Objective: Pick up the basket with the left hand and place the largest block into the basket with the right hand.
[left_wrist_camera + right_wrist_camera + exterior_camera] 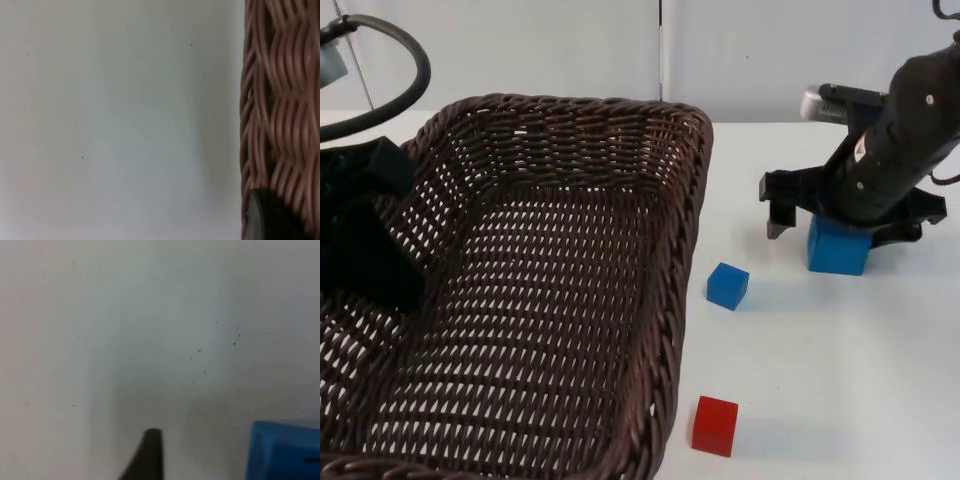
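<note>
White desk [840, 380] meets a grey wall [540, 50] at its far edge, and the big blue block [837, 247], the largest of the three, sits toward the desk's far right side. The right claw [845, 228] hangs right over it with its fingers spread, one dark finger [778, 213] off to the block's left and the other part against its right side; the right wrist view catches one black fingertip [147, 455] apart from the block's [285, 452] blue corner. A small blue block [728, 286] lies near it toward the desk's middle, just beside the wicker basket [620, 130], and a red block [715, 426] lies nearer the front edge, also close to the basket wall. The basket takes up the left half of the desk, and the left claw [365, 235] is at its left rim; whether it is clamped on the rim cannot be told, though its wrist view has a fingertip [270, 220] against the weave [277, 100]. The step in hand looks like the grasp of the big block: the next move calls for squeezing the fingers together on it, then lifting and carrying it left over the basket rim. The arm hides most of the block's top, and the basket's front and left parts are cut off.
</note>
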Controlling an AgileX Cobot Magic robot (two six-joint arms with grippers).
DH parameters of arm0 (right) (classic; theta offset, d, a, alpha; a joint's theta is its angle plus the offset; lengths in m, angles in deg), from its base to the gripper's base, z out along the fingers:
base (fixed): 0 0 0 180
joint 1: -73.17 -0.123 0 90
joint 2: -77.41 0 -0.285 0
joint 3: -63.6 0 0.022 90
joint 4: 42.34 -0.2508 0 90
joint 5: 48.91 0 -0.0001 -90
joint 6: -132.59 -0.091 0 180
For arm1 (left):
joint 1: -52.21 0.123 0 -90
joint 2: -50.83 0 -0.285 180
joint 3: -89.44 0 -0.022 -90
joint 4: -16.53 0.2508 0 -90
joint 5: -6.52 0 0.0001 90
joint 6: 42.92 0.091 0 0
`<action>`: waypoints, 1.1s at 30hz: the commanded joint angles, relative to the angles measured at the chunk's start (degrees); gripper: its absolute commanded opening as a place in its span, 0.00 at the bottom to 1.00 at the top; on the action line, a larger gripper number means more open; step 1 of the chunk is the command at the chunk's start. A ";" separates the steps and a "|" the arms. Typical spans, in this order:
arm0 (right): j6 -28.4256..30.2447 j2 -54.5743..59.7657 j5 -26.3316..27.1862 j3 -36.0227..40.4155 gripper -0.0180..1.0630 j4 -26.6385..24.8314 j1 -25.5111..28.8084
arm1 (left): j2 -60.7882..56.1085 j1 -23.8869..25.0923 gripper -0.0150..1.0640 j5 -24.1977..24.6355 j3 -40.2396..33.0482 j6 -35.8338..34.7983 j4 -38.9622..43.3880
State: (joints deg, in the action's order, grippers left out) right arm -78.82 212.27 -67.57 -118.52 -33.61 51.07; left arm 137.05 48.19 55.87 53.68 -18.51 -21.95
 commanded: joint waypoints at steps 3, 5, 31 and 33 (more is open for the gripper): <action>-0.73 -0.06 -0.02 -0.38 0.49 0.20 -0.45 | -0.21 -0.31 0.01 0.66 -0.04 -0.30 -1.53; -0.73 -0.06 -0.67 -0.38 0.40 0.20 -0.45 | -0.21 -0.31 0.01 0.66 -0.04 -0.30 -1.53; 14.26 -28.48 -18.91 -0.38 0.01 0.04 -0.45 | -0.21 -0.31 0.01 0.89 -0.04 -0.30 -1.53; 15.20 -29.77 -19.73 -0.38 0.01 -0.08 -0.45 | -0.21 -0.31 0.01 0.89 -0.04 -0.30 -1.53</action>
State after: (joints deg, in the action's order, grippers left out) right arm -64.79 183.90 -86.50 -118.52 -33.71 51.07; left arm 137.05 48.19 56.45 53.68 -18.51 -21.95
